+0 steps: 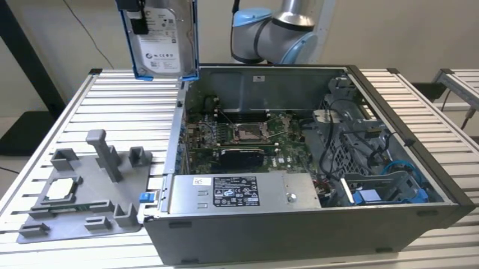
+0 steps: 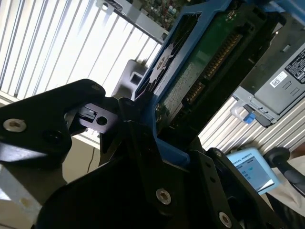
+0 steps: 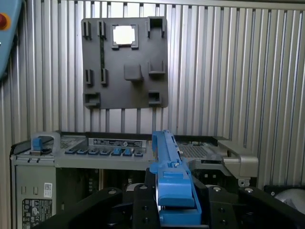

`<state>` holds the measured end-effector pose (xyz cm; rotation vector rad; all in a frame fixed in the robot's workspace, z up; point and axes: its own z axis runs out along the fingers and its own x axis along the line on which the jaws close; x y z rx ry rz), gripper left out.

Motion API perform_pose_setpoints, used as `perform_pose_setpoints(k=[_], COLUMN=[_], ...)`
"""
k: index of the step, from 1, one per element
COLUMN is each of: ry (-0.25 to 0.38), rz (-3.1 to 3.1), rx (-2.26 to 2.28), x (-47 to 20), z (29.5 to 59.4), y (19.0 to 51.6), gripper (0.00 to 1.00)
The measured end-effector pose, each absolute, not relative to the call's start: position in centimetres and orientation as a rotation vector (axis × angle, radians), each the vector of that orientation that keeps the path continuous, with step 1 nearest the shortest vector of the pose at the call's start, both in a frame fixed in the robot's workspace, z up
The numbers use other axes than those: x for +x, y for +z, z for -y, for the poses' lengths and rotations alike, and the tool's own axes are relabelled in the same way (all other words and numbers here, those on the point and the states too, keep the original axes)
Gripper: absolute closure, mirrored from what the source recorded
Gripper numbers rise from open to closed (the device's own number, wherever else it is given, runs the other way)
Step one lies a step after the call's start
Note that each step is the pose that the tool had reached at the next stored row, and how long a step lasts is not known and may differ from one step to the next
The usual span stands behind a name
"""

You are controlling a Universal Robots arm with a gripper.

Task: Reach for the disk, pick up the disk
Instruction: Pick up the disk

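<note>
A bench of ribbed silver metal slats fills the foreground under bright, even light. Behind it is a plain cream wall with a thin dark cable hanging down it. A black post slants at the exterior view's left. A second bench stands at the exterior view's right.

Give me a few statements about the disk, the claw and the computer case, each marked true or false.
1. The claw grips the disk by its blue bracket. True.
2. The disk lies inside the computer case. False: it hangs upright in the air, lifted clear of the case.
3. A silver chip sits on the grey fixture plate. True.
4. The case is closed. False: it is open, the motherboard showing.
</note>
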<state>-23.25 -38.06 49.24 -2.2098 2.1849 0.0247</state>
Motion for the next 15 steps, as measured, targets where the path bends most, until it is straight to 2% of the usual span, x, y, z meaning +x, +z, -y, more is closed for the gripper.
perform_pose_setpoints(k=[15], ry=[0.007], rz=[-2.177], rx=[-2.202], x=[-19.2], z=[38.1], y=[48.6], gripper=[1.00])
